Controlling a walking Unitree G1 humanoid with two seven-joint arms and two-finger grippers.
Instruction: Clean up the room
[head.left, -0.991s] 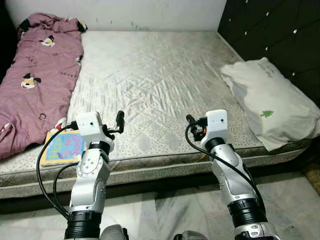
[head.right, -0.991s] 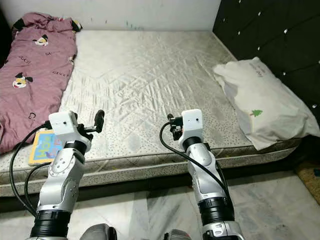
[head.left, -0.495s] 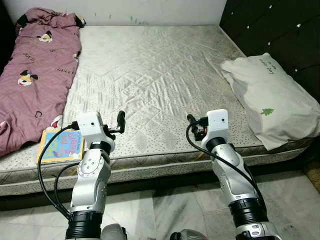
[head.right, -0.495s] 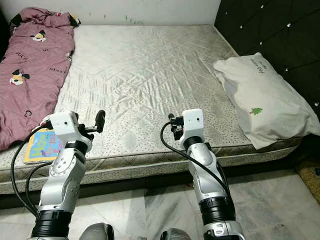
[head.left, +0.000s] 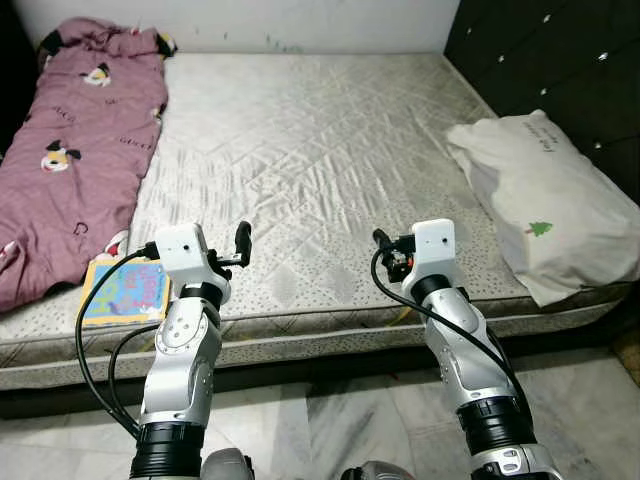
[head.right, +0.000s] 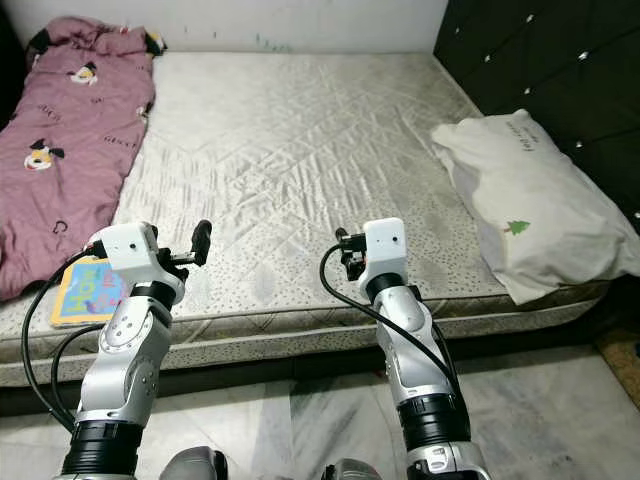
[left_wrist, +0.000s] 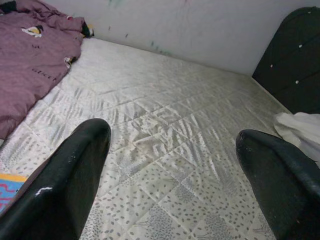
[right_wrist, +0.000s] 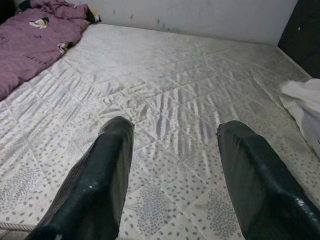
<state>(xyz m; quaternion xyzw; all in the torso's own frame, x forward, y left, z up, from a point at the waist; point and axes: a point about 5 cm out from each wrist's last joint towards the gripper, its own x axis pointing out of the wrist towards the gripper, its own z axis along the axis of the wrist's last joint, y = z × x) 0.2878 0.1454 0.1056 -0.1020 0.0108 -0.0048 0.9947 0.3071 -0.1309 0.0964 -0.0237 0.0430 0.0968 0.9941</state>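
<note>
Robot stands at the side edge of a bed with a pale quilted mattress (head.left: 300, 150), both arms raised over the near edge. Left hand (left_wrist: 175, 165): fingers spread wide, holding nothing, hovering above the mattress. Right hand (right_wrist: 172, 170): also wide, holding nothing, above the mattress near its front edge.

Maroon blanket with cartoon prints (head.left: 75, 150) lies crumpled along the robot's left side of the bed, running from the far wall toward the near edge. Colourful flat children's book (head.left: 125, 292) lies on the mattress at the near left corner, just beside the blanket's lower end and close to the left arm. White pillow with a small green tree print (head.left: 540, 205) sits at the right side, against the dark tufted headboard (head.left: 560, 60), its lower end overhanging the mattress edge. Grey marble floor (head.left: 330, 430) below.
</note>
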